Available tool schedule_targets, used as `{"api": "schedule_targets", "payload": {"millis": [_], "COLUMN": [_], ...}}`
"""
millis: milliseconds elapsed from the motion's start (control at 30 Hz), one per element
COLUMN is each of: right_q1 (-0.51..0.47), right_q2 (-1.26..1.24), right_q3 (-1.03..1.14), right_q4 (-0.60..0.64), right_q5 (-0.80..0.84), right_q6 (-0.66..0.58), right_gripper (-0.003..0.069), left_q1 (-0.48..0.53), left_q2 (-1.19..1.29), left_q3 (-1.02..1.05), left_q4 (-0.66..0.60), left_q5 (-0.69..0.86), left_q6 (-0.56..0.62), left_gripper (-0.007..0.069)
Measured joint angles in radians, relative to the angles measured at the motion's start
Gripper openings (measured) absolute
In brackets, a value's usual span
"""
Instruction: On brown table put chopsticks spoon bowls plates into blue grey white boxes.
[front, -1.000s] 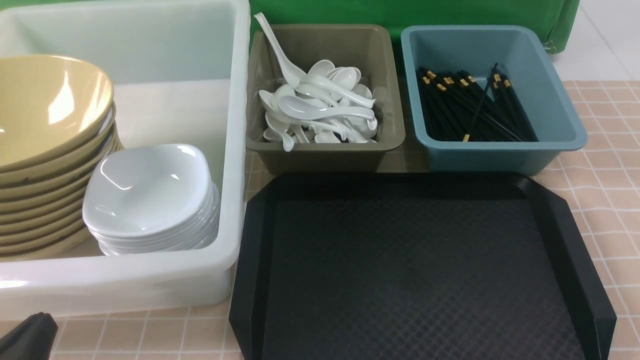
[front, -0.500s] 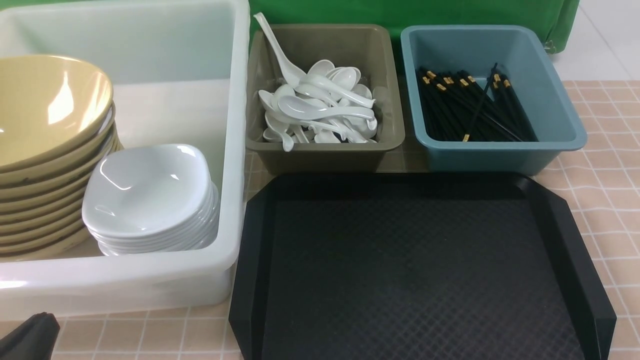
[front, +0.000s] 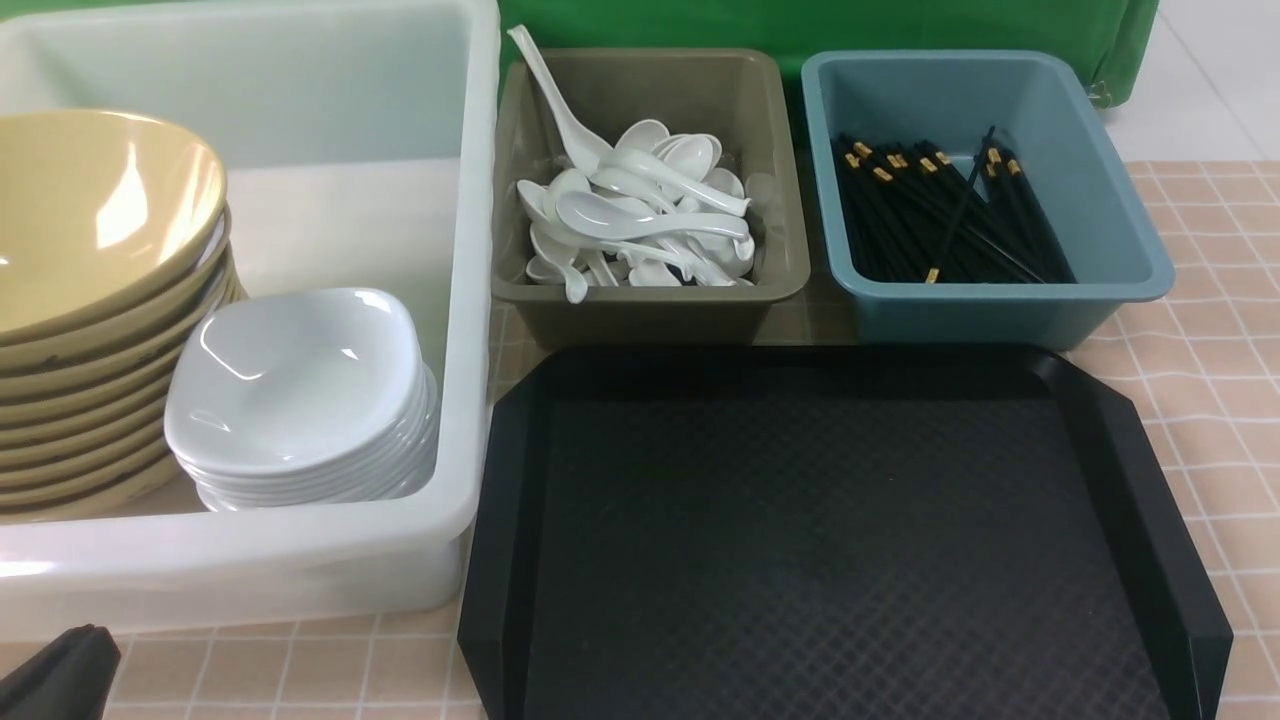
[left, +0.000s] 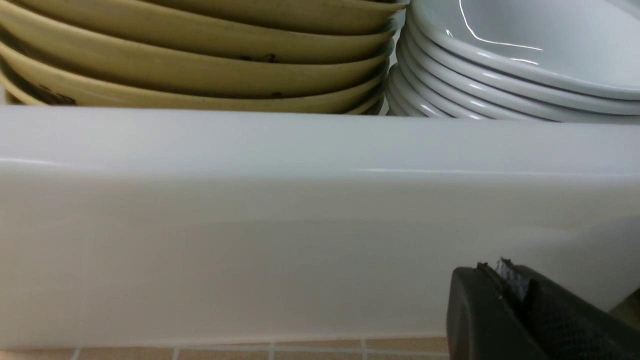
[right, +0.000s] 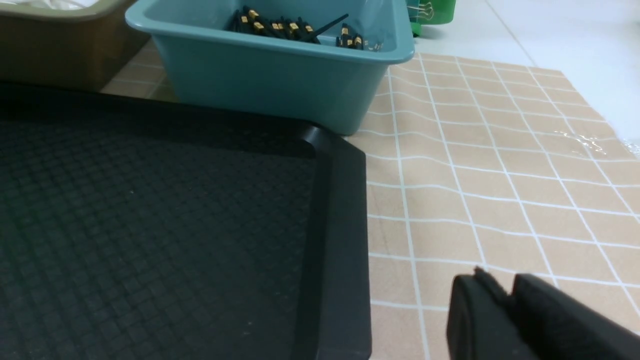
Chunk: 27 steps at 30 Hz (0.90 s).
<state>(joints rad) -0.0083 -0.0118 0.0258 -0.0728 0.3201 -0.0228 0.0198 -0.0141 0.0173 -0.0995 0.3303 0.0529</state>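
The white box (front: 470, 330) at the left holds a stack of yellow bowls (front: 90, 300) and a stack of white plates (front: 300, 390); both stacks also show in the left wrist view (left: 200, 60) (left: 525, 55). The grey-brown box (front: 650, 300) holds several white spoons (front: 640, 215). The blue box (front: 1100, 210) holds several black chopsticks (front: 940, 215). My left gripper (left: 502, 272) is shut and empty, low in front of the white box's near wall (left: 250, 225); it shows at the front view's bottom left corner (front: 60, 670). My right gripper (right: 500, 285) is partly open and empty above the tablecloth, right of the tray.
A large black tray (front: 830, 530) lies in front of the grey and blue boxes, with nothing on it. The checked tan tablecloth (front: 1220, 400) covers the table. A green cloth (front: 800, 25) hangs behind the boxes.
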Motion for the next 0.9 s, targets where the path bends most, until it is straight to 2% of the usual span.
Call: {"api": "schedule_targets", "payload": {"millis": [900], "right_q1": [0.0], "right_q2": [0.0], "right_q3": [0.0], "right_q4": [0.0], "right_q5": [0.0], "right_q6": [0.0], "right_gripper": [0.0171], "left_q1": [0.0], "left_q2": [0.0], "left_q3": [0.0], "left_q4": [0.0], "left_q5": [0.0], "left_q6": [0.0], "left_gripper": [0.0007]}}
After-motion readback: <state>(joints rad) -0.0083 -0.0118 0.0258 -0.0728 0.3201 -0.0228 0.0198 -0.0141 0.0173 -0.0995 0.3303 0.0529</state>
